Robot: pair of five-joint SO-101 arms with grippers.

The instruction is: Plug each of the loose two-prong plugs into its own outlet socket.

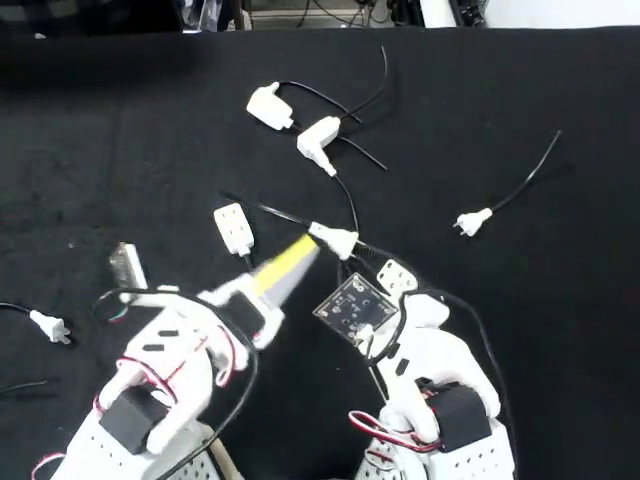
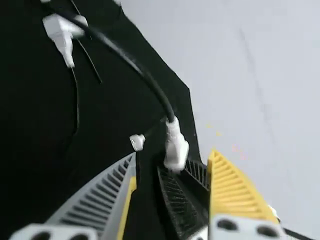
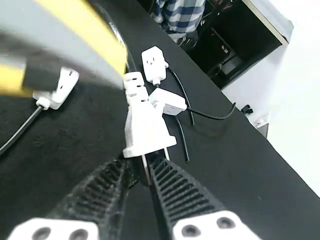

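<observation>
While right end effector point(image 3: 142, 165) pinches plug point(image 3: 145, 125) (by prongs), table point(image 3: 235, 170) beneath.

Black cloth point(image 1: 560, 330) (spread flat), pale surface point(image 2: 260, 60) beyond; dark cabinet point(image 3: 225, 45)

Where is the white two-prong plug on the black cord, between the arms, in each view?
High view: white two-prong plug centre, off the yellow finger's tip.
Left wrist view: plug beside the yellow finger.
Right wrist view: plug, prongs between black fingers.
Shared landmark: that yellow finger.
</observation>
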